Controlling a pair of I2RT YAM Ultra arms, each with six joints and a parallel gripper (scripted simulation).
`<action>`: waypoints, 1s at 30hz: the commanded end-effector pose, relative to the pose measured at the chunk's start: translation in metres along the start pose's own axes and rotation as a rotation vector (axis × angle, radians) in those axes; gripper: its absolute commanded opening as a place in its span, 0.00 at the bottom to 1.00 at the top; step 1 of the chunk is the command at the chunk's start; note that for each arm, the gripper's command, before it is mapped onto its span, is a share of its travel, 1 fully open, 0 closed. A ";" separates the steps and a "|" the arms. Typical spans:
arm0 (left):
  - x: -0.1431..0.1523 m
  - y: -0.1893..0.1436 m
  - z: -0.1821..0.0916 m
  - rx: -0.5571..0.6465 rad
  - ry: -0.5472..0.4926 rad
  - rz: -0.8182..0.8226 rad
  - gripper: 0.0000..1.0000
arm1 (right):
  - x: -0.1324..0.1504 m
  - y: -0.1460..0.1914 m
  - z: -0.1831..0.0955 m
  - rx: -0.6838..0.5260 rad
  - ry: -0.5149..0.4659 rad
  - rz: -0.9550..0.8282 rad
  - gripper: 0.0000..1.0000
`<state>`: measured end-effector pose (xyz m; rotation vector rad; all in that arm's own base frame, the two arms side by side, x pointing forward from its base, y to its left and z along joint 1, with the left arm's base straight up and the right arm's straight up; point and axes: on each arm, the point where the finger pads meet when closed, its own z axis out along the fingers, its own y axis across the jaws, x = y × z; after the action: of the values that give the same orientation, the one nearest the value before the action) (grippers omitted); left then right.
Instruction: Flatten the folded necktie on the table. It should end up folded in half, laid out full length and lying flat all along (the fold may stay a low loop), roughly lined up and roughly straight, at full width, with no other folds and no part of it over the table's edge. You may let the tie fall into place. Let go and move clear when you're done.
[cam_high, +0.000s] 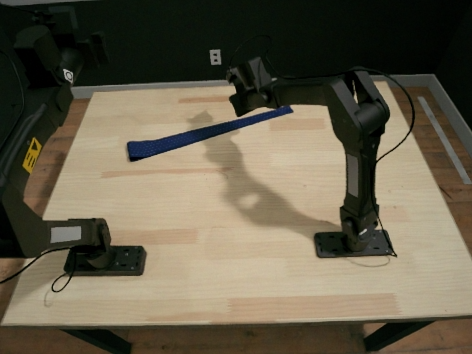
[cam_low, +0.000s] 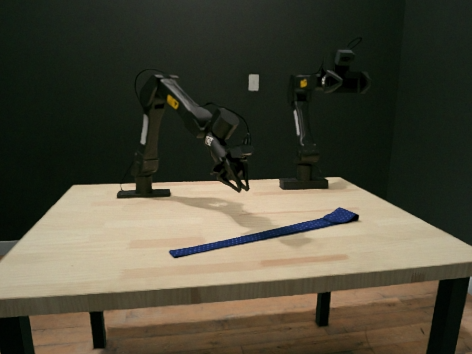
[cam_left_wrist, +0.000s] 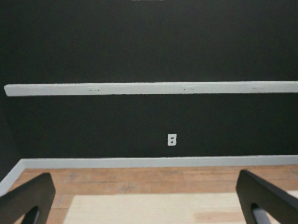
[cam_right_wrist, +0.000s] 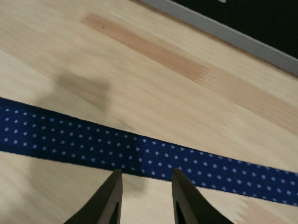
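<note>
The blue dotted necktie (cam_high: 170, 143) (cam_low: 300, 229) (cam_right_wrist: 200, 169) lies as one long, nearly straight strip across the far part of the table in the top view. Its broader end at the left there shows a slightly raised edge with a dark underside; its narrow end is at the right. My right gripper (cam_low: 243, 190) (cam_right_wrist: 147, 177) is partly open and empty, pointing down above the tie's middle stretch; its fingertips appear beside the tie's edge in the right wrist view. My left gripper (cam_low: 348, 83) (cam_left_wrist: 145, 180) is wide open and empty, high up and away from the tie.
The wooden table (cam_high: 175, 200) (cam_low: 100, 270) carries both arm bases (cam_high: 132, 262) (cam_high: 325, 245) near its front edge in the top view. The tie lies inside the table's edges. The right arm's shadow crosses the tie. A dark wall stands behind.
</note>
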<state>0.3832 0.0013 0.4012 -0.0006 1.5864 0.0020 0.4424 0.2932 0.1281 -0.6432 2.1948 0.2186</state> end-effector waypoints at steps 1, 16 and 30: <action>0.000 0.000 0.000 0.000 0.000 0.000 1.00 | 0.000 0.023 0.013 -0.055 0.047 -0.019 0.27; 0.000 0.000 0.000 0.000 0.000 0.000 1.00 | 0.009 0.058 0.058 -0.129 0.142 -0.055 0.13; 0.000 0.000 0.000 0.000 0.000 0.000 1.00 | 0.011 0.064 0.067 -0.143 0.160 -0.062 0.04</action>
<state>0.3832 0.0013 0.4012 -0.0006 1.5864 0.0020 0.4496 0.3599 0.0639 -0.8144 2.3366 0.2850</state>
